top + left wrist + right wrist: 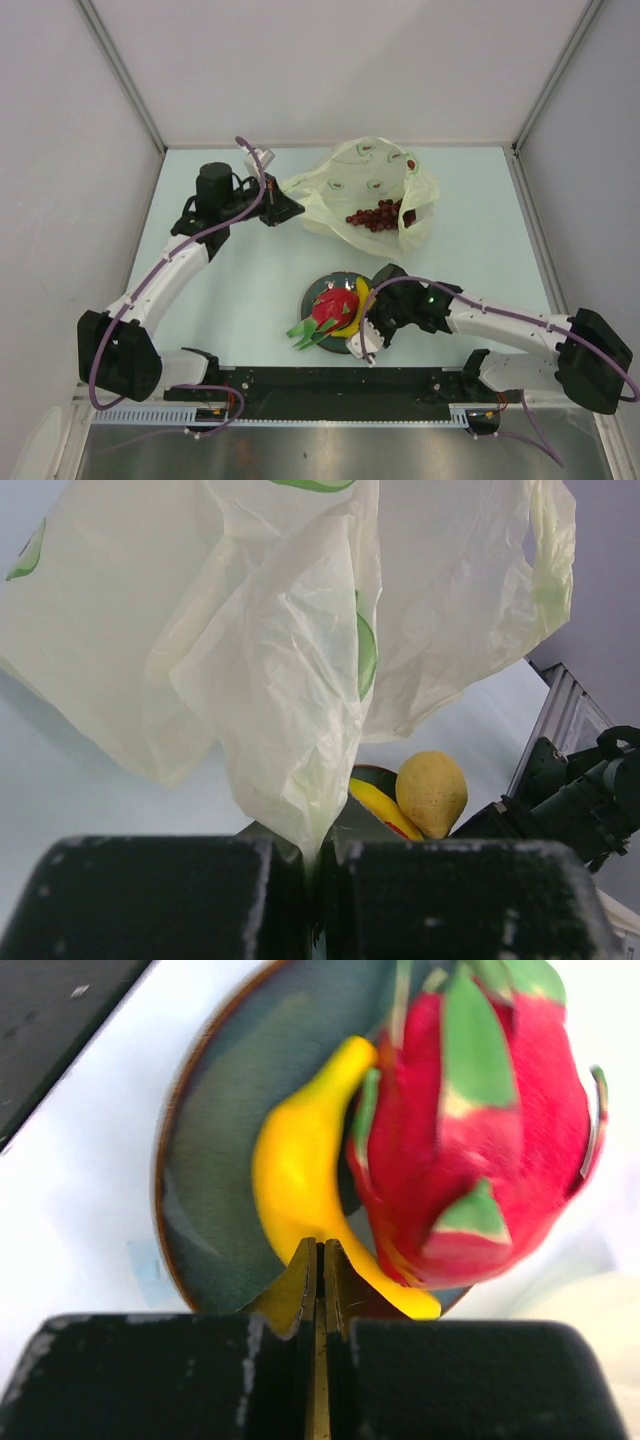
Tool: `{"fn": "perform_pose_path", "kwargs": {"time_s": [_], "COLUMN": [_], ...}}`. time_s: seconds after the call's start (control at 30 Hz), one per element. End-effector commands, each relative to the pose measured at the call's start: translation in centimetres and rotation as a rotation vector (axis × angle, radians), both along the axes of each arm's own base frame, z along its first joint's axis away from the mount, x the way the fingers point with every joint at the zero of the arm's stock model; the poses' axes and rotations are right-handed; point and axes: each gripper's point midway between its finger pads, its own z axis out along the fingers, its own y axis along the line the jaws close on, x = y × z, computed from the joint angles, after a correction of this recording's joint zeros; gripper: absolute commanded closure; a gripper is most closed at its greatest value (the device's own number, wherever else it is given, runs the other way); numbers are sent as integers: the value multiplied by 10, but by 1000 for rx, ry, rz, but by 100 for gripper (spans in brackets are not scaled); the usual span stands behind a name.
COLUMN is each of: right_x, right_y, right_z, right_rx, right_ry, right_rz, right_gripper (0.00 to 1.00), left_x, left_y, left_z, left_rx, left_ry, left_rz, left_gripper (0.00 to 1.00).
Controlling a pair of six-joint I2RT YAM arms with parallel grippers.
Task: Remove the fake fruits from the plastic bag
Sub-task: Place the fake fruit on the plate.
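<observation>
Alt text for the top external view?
Left jaws pinch the plastic bag, with the grape bunch inside it. Right jaws sit at the right edge of the plate, which holds the dragon fruit and banana.

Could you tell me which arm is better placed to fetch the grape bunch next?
Right, probably: the right hand sits shut on the pear by the plate, while the left hand pinches the plastic bag containing the grape bunch.

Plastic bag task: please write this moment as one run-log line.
left gripper: jaws shut on plastic bag | right gripper: jaws shut over plate | banana, dragon fruit: on plate | grape bunch: in bag
</observation>
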Motion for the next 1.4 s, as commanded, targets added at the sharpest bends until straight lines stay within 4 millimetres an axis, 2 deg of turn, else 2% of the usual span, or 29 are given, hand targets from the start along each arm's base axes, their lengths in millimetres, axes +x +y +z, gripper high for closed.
{"fn": "perform_pose_path", "kwargs": {"time_s": [0.0,0.1,0.27,0.3,0.47,0.5,0.53,0.57,0.6,0.7,0.9,1.07,1.13,1.23,1.27,1.3,1.37], "right_x": [-17,-29,-39,-39,-38,-39,-39,-41,-39,-36,-38,-40,-45,-31,-20,-1,26], "right_y": [1,-6,-13,-13,-17,-17,-16,-13,-13,-11,-13,-33,-43,-47,-49,-42,-41], "right_z": [1,-7,-21,-22,-27,-27,-24,-19,-14,-5,27,45,43,54,56,70,85], "right_rx": [35,11,-2,-2,-22,-18,-3,35,53,86,184,262,254,276,274,321,373], "right_ry": [-59,-57,-80,-84,-97,-93,-86,-71,-82,-96,-145,-143,-115,-133,-114,-166,-167], "right_rz": [187,281,383,393,434,434,425,424,418,398,384,379,368,264,162,103,-62], "right_gripper": [100,98,93,87,78,62,41,29,23,21,20,20,20,21,24,25,28], "left_x": [5,7,9,10,14,14,15,15,14,13,15,14,14,15,15,15,14], "left_y": [0,0,-1,0,1,2,2,2,1,-1,-3,-3,-3,-4,-5,-6,-6], "left_z": [20,18,15,15,11,11,13,12,13,15,17,14,11,9,10,8,6], "left_rx": [-21,-19,-6,-1,34,38,41,42,41,34,18,20,23,25,24,25,27], "left_ry": [-47,-44,-39,-36,-57,-57,-66,-63,-68,-74,-80,-84,-77,-73,-76,-75,-83], "left_rz": [2,10,7,10,5,4,3,-1,-6,-21,-26,-27,-26,-33,-33,-34,-35], "left_gripper": [100,100,100,100,100,100,100,100,100,100,100,100,100,100,100,100,100]}}
